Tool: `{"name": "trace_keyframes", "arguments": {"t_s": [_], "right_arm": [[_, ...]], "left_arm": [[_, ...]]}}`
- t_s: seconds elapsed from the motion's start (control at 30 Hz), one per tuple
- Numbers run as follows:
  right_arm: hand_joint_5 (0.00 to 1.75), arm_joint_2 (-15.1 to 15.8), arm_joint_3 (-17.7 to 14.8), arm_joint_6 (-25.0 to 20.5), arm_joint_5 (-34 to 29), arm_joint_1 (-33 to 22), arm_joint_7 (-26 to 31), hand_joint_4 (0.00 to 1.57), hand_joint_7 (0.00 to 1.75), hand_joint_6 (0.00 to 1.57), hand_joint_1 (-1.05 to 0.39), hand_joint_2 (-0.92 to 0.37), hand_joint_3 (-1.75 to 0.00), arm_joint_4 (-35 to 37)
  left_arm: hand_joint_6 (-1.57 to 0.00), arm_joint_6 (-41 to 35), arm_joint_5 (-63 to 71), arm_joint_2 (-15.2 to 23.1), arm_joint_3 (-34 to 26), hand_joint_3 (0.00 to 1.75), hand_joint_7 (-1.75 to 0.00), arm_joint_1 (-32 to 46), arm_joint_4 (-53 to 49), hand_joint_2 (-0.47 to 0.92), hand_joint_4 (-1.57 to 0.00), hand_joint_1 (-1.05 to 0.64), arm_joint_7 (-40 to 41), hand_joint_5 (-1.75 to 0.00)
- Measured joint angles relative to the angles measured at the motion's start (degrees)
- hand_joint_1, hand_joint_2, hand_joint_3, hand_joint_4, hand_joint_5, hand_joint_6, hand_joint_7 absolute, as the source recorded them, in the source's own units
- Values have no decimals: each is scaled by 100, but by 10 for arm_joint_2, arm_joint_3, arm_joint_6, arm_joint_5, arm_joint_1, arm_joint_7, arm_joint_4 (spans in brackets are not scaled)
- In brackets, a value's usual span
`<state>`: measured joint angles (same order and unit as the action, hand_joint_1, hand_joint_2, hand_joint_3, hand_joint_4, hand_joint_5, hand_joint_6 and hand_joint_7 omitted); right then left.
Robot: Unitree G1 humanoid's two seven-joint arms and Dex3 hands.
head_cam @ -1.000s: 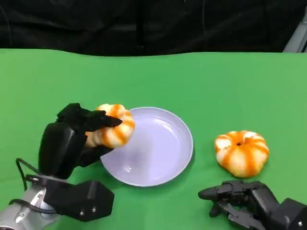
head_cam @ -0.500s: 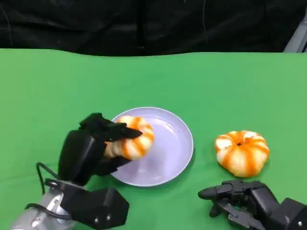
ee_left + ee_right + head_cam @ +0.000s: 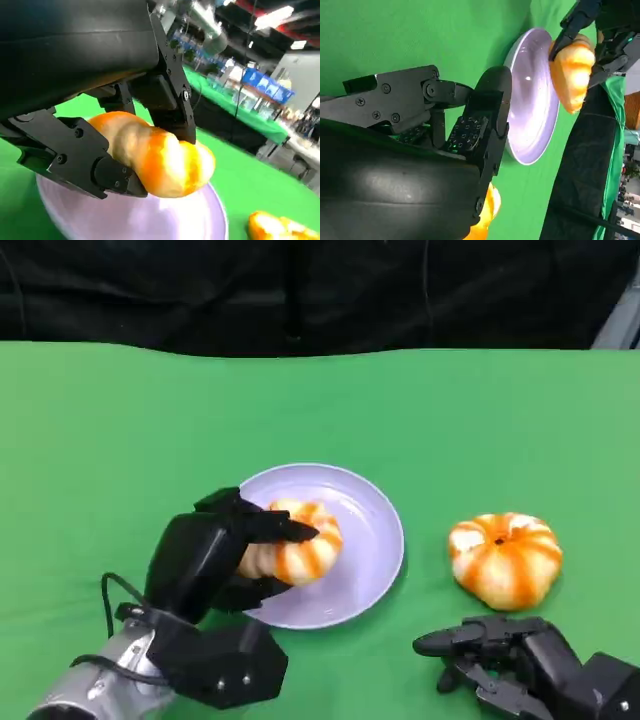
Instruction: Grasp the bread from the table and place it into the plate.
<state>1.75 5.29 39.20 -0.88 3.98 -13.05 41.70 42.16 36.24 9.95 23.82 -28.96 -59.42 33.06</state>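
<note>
I found no writing, label, brand, number or sign that I could read anywhere I looked. In my left wrist view a blue board [image 3: 262, 84] stood far off in the hall behind the tabletop, but whatever was on it was too blurred and small for me to make out.
</note>
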Motion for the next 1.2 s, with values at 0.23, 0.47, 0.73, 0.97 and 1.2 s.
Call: {"name": "trace_keyframes", "arguments": {"t_s": [0.23,0.47,0.73,0.97,1.2], "right_arm": [[120,-1,2,1,-5,-1,4,79,12,121,-5,-92,-39,-1],[121,-1,2,2,-4,-1,4,79,12,121,-5,-92,-39,-1],[121,-2,2,2,-12,-1,8,79,12,121,-5,-92,-40,-2],[122,-2,1,4,-11,-1,8,78,12,121,-5,-92,-39,0],[122,-3,1,5,-11,-1,7,78,12,121,-6,-92,-40,1]], "left_arm": [[-125,-22,-4,-9,3,19,-12,-31,-32,92,-74,-1,-38,-119],[-123,-37,-6,-12,3,18,-9,-54,-47,92,-71,-2,-56,-122],[-106,-41,-8,-12,3,6,-2,-54,-50,92,-86,-19,-65,-44],[-84,-41,-31,-14,-11,9,0,-54,-51,92,-84,-47,-93,-2],[-62,-44,-31,-11,-13,27,0,-54,-46,92,-66,-74,-116,0]]}}
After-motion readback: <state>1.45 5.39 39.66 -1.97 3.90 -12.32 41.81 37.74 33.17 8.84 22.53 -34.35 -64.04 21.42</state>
